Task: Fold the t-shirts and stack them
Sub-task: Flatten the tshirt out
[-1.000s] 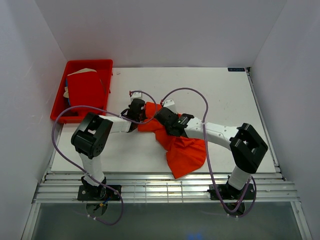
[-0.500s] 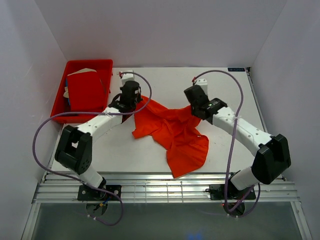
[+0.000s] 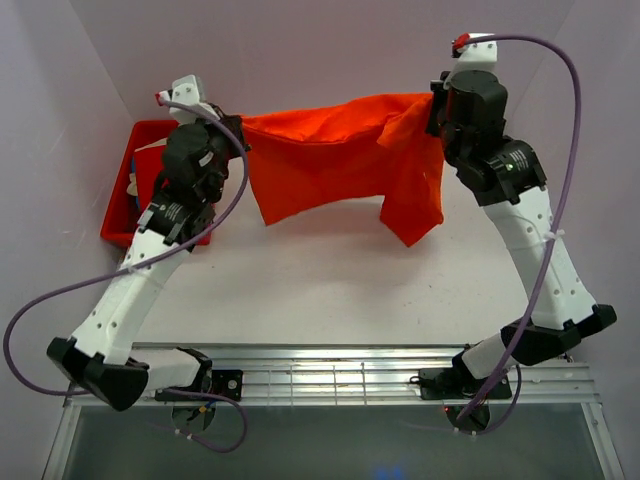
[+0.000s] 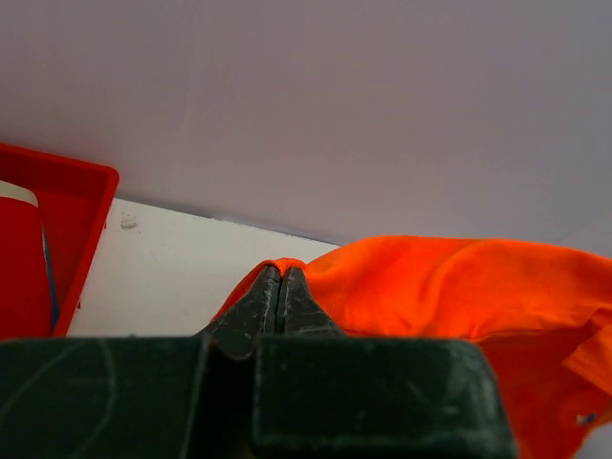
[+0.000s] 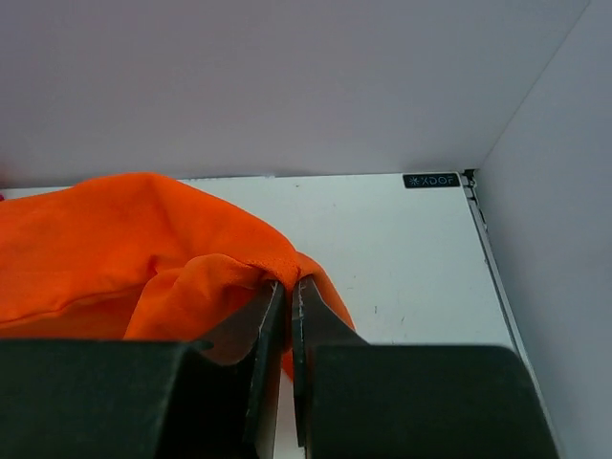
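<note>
A: Entry one, arms?
B: Two units. Left arm (image 3: 125,290) and right arm (image 3: 530,235): white tubular links, black boxy joint housings, one black elbow block each
A: Mounts?
B: Black base plates (image 3: 205,383), one per arm, at 6 o'clock of the overhead view
A: Cabling?
B: One purple cable (image 3: 577,110) per arm, in loose loops, wrist to base
A: Wrist ends?
B: White camera housing (image 3: 190,90) at each arm's 12 o'clock end, with a small red cap (image 3: 460,41)
A: Grippers?
B: Left gripper (image 4: 279,277), right gripper (image 5: 290,287): dark, tapered, wedge-shaped fingers (image 4: 253,311) rising from a wide dark block at 6 o'clock of each wrist view
</note>
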Motion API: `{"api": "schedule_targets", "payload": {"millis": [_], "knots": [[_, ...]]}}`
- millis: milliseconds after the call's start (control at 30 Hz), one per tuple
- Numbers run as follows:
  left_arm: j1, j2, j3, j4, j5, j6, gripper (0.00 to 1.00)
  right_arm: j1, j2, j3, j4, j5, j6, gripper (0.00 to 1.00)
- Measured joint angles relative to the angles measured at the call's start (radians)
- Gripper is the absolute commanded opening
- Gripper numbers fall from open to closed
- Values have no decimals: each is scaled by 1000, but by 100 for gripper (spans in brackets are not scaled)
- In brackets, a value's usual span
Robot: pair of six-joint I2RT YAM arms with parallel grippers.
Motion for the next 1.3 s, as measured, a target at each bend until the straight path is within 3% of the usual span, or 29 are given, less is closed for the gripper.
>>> {"api": "schedule_targets", "payload": {"millis": [167, 400, 700, 1000, 1167, 1300], "knots": [[0, -201, 8, -146, 105, -13, 0, 1, -164, -61, -77, -52, 0, 8], [0, -464, 18, -358, 312, -100, 0, 24, -479, -220, -233, -260, 58, 8], [0, -629, 47, -518, 474, -201, 0, 16, -618, -59, -413, -427, 108, 8], [0, -461, 5, -557, 461, -206, 0, 14, -587, -229, -414, -410, 143, 8], [0, -251, -10, -519, 417, -168, 0, 14, -482, -323, -326, -340, 134, 8], [0, -71, 38, -483, 386, -132, 0, 13, -335, -293, -249, -269, 98, 8]]}}
